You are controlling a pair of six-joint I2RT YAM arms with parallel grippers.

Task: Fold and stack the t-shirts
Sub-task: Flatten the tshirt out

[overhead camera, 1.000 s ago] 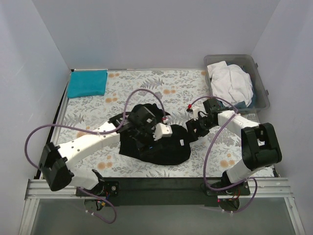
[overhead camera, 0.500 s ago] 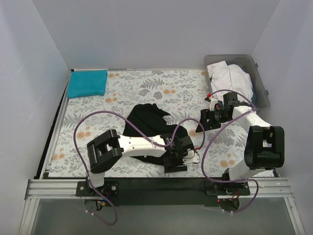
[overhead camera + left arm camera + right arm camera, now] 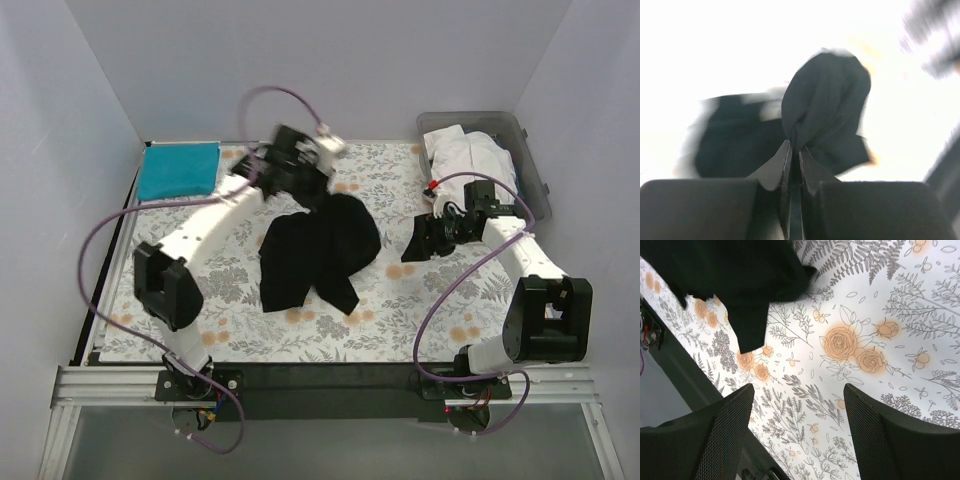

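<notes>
The black t-shirt (image 3: 320, 250) lies stretched over the middle of the floral cloth, its far end lifted. My left gripper (image 3: 312, 185) is reached out to the far side and is shut on that end. In the left wrist view the jaws (image 3: 795, 147) pinch a bunch of black cloth (image 3: 825, 95) that hangs below them. The right gripper (image 3: 410, 245) hovers open just right of the shirt. Only floral cloth shows between its fingers (image 3: 797, 390), with the black shirt's edge (image 3: 740, 275) beyond. The teal-blue t-shirt (image 3: 180, 170) lies folded at the far left. The white t-shirt (image 3: 470, 165) is bunched in the tub.
The clear grey plastic tub (image 3: 537, 180) stands at the far right corner. The floral table cloth (image 3: 400, 180) covers the table. White walls close in on three sides, and the dark front rail (image 3: 320, 375) carries both arm bases.
My left gripper shut on the black shirt near the front edge and swung to the far side, dragging the shirt up and out long. The right gripper shifted slightly right and stayed open.
</notes>
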